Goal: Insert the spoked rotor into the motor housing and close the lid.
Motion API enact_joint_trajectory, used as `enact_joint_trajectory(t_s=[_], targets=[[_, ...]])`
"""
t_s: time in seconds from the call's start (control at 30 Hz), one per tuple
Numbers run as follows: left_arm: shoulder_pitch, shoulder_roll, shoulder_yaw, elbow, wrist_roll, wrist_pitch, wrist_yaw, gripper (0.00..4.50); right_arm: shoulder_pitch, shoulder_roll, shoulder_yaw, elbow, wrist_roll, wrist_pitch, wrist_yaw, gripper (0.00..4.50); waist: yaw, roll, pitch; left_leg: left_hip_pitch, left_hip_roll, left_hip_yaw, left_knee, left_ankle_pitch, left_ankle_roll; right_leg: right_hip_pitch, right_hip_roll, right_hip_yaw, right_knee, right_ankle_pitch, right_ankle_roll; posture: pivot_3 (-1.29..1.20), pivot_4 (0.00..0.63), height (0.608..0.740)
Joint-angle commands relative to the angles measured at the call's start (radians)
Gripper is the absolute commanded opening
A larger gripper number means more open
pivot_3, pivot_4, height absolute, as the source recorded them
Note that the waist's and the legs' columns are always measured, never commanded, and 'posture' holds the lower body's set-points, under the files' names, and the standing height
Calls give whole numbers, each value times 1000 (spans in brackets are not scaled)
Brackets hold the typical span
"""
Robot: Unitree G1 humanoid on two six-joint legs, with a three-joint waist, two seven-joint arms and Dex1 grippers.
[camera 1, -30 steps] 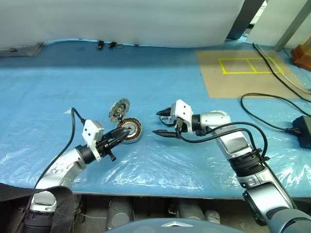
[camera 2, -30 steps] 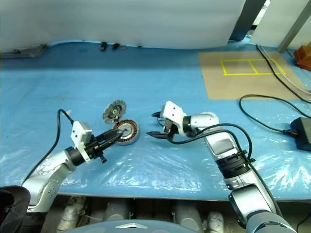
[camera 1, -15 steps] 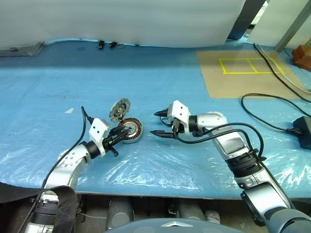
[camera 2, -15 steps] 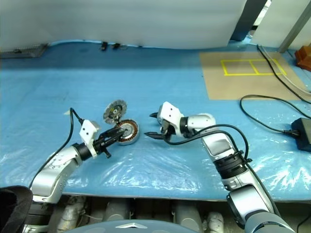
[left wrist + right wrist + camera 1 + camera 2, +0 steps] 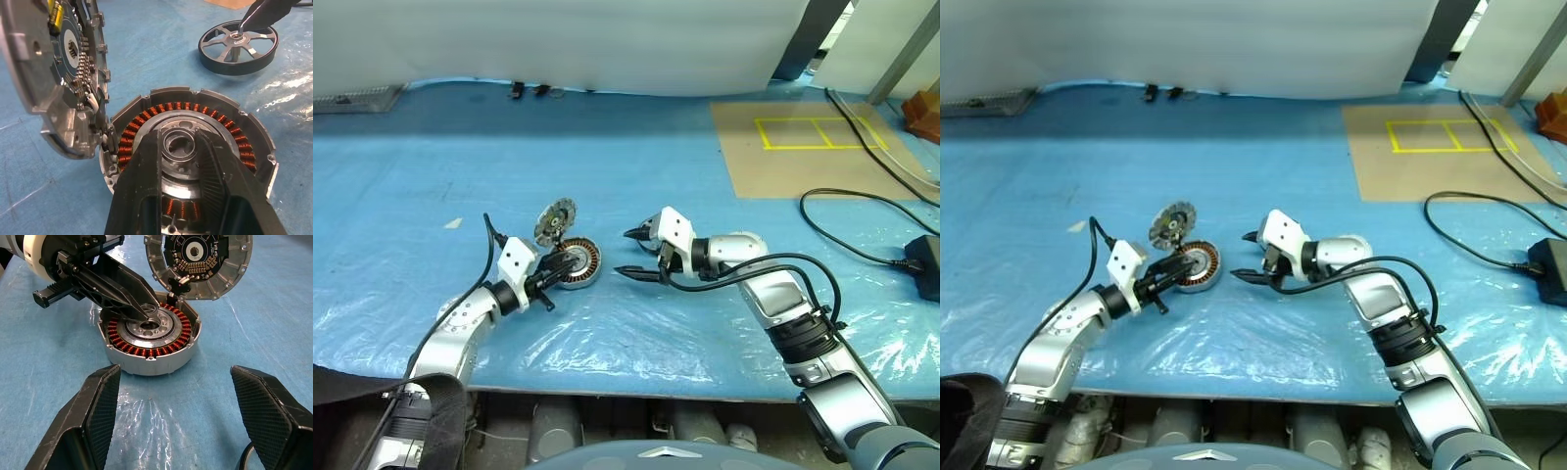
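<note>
The motor housing (image 5: pixel 578 264), a silver puck with copper windings, lies on the blue sheet. Its ribbed lid (image 5: pixel 553 221), with a circuit board inside, stands open at the housing's far left rim. My left gripper (image 5: pixel 178 139) reaches over the housing from the left, fingers closed on a small metal ring just over the central hub (image 5: pixel 152 324). The spoked rotor (image 5: pixel 238 41), a dark ring with spokes and a short shaft, lies flat just right of the housing. My right gripper (image 5: pixel 626 253) hangs wide open there, pointing at the housing, with one fingertip (image 5: pixel 266 9) over the rotor's centre.
A brown board with yellow tape (image 5: pixel 803 147) lies at the back right. Black cables and a power adapter (image 5: pixel 925 264) sit at the right edge. The table's front edge runs just below both arms.
My left gripper has come down over the housing to its hub, its opening unchanged. The right gripper has stayed in place.
</note>
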Motion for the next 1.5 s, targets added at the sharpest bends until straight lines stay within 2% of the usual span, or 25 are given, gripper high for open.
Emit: enact_joint_trajectory(t_s=[0.03,1.13,1.5], targets=[[-22,-2,-4,-17,8,0,6,769,-4,7,-12,-34,17,-11,-2,3761,0,0,0,0,0,0,0,0,0,0,0,0,0,0,0,0,150,740],[-11,27,-21,-74,8,140,-5,769,-6,4,7,-11,-11,-32,-13,3761,0,0,0,0,0,0,0,0,-1,0,0,0,0,0,0,0,150,740],[-18,25,-8,-67,29,139,35,769,-5,3,11,-4,-16,-40,-13,3761,-1,0,0,0,0,0,0,0,-1,0,0,0,0,0,0,0,150,740]])
